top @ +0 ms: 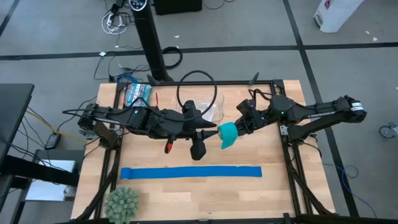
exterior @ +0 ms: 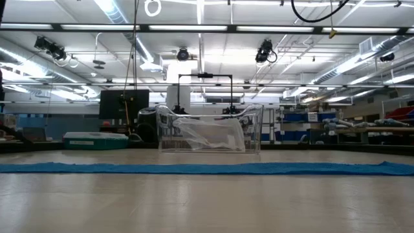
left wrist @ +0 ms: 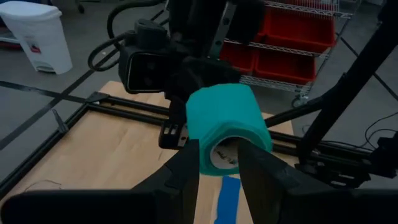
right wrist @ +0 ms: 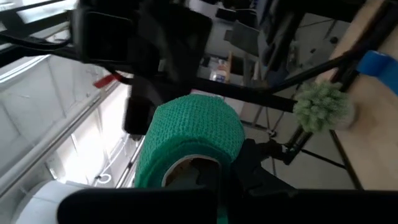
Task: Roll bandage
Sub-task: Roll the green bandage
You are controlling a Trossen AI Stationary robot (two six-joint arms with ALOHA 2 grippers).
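Observation:
The bandage is a teal roll (top: 228,135) held in the air above the table's middle, between my two grippers. My left gripper (top: 213,132) comes at it from the left and is part open; the roll fills the left wrist view (left wrist: 227,121). My right gripper (top: 241,126) comes at it from the right and is shut on it; the roll shows in the right wrist view (right wrist: 193,140). The low view shows neither the roll nor the grippers. My left gripper has its two fingers apart at the roll's end that shows the pale core (left wrist: 224,155). The fingers come level from the table's left. The roll is lifted clear of the table. My right gripper holds the roll's other end (right wrist: 186,171), coming level from the table's right. Its own dark fingers hide the place of contact, so I cannot tell the kind of hold. The roll is clear of the table.
A royal-blue strip (top: 189,172) lies flat along the near part of the table, also in the low view (exterior: 207,168). A clear container (top: 208,111) stands behind the grippers. A green spiky ball (top: 121,202) sits at the near left corner; a packet (top: 138,93) lies at the far left.

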